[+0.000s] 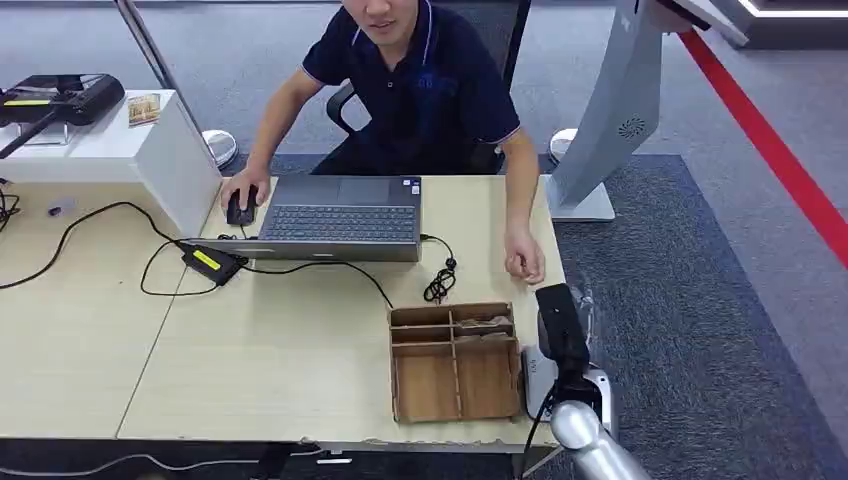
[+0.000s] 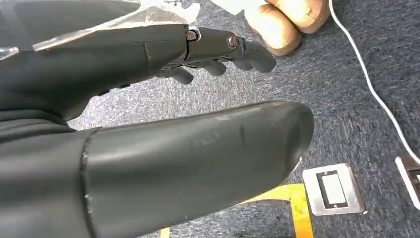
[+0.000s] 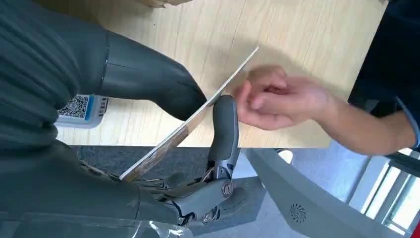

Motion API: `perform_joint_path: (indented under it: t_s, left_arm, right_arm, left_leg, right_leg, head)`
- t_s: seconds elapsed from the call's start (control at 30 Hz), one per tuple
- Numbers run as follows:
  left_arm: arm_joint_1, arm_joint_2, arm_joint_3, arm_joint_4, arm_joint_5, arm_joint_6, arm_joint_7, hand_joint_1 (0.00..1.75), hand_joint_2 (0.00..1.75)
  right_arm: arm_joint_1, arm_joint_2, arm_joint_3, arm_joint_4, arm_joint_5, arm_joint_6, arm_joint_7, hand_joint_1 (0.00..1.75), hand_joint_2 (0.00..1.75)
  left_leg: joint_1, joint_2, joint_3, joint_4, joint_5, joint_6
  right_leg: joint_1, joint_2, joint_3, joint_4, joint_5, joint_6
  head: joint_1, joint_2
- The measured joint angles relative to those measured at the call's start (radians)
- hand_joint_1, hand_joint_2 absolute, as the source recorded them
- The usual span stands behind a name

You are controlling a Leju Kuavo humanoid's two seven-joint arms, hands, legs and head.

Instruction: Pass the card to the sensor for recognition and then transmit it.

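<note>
The right hand (image 3: 198, 148) pinches a thin flat card (image 3: 198, 116) edge-on between its thick grey thumb and a dark finger (image 3: 225, 129), held over the edge of the pale wooden table (image 3: 198, 29). A person's hand (image 3: 277, 99) rests on the table just beside the card's far end. The left hand (image 2: 198, 99) hangs over grey carpet (image 2: 322, 74), fingers apart and holding nothing. On the table sits a brown wooden compartment tray (image 1: 455, 362) near a grey laptop (image 1: 340, 215).

Matt pale wood-grain table (image 1: 300, 350), raw wooden organiser box (image 1: 455, 362), rough grey carpet (image 1: 700, 330).
</note>
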Motion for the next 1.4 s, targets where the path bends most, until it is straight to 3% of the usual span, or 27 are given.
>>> perform_joint_path:
  t_s: [0.67, 1.4]
  left_arm:
    - [0.006, 0.0, 0.0, 0.0, 0.02, 0.009, -0.003, 0.0, 0.0]
    - [0.013, 0.006, 0.0, 0.001, 0.039, 0.01, -0.015, 0.0, 0.0]
  right_arm:
    - [0.03, -0.014, 0.002, 0.0, 0.023, 0.011, 0.034, 1.75, 1.75]
    - [0.094, -0.101, -0.001, -0.045, 0.156, 0.078, 0.147, 1.75, 1.75]
  left_leg:
    - [0.0, 0.0, 0.0, 0.0, 0.0, 0.0]
    - [0.0, 0.0, 0.0, 0.0, 0.0, 0.0]
  right_leg:
    - [0.0, 0.0, 0.0, 0.0, 0.0, 0.0]
    - [0.0, 0.0, 0.0, 0.0, 0.0, 0.0]
  head:
    - [0.0, 0.0]
    - [0.0, 0.0]
